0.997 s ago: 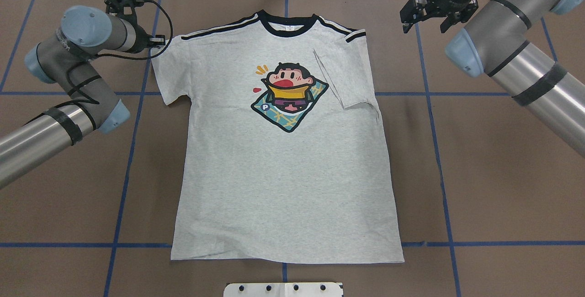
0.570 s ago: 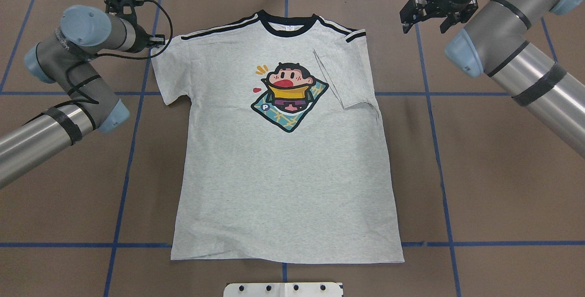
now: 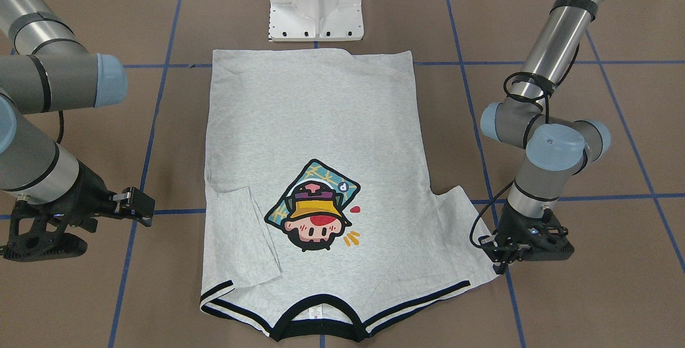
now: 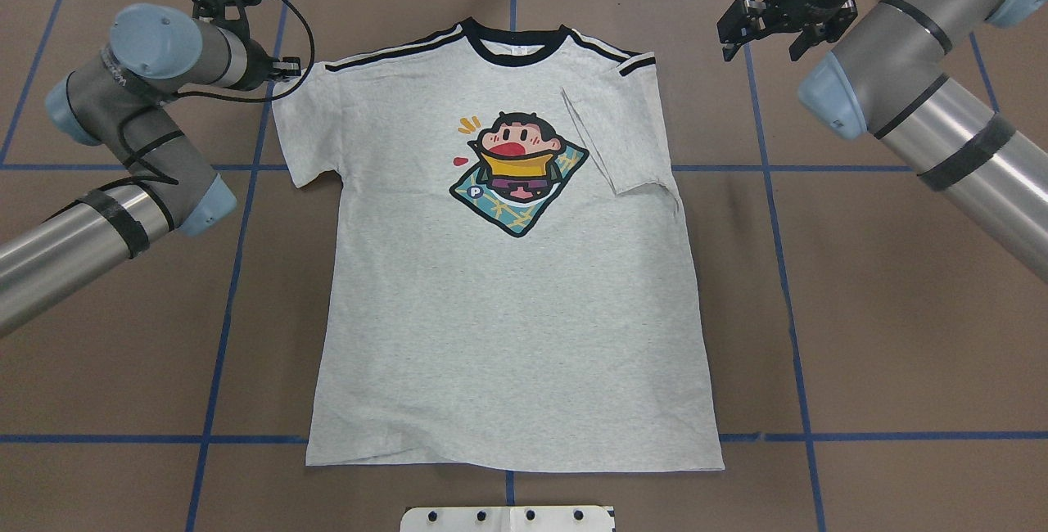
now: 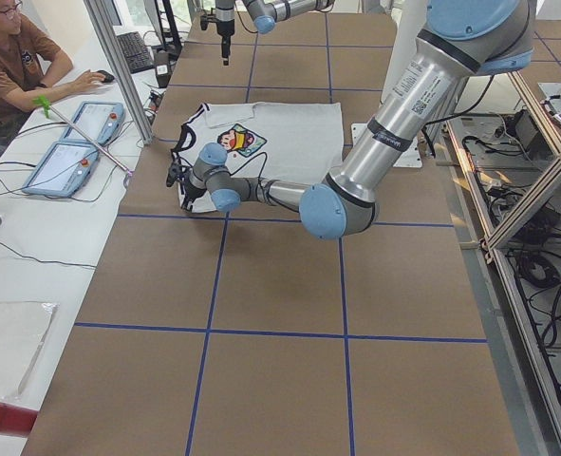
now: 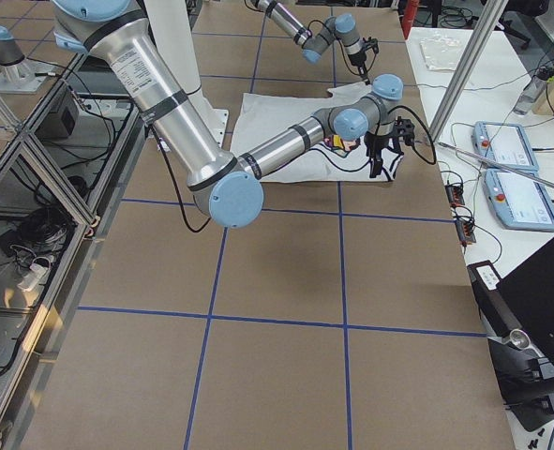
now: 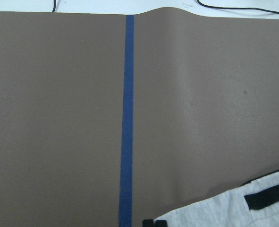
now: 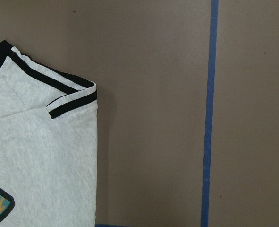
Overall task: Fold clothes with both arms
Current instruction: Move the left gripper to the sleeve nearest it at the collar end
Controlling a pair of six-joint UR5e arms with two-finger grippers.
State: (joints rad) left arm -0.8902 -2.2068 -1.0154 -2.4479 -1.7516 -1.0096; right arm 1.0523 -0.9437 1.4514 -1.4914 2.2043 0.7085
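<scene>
Mid-table (image 4: pixel 860 311), the T-shirt (image 4: pixel 508 311) lies flat, collar toward twelve o'clock; the right gripper (image 4: pixel 761 33) at one o'clock hangs wide open, and the left gripper (image 4: pixel 285 69) sits at ten o'clock just beside it, its fingers closed.

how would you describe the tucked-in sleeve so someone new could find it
Start at the grey T-shirt lying flat, print up, in the middle of the brown table. Go to its shoulder on the robot's right, next to the cartoon print: the folded sleeve lies there on the chest. The other sleeve spreads out onto the table instead.
</scene>
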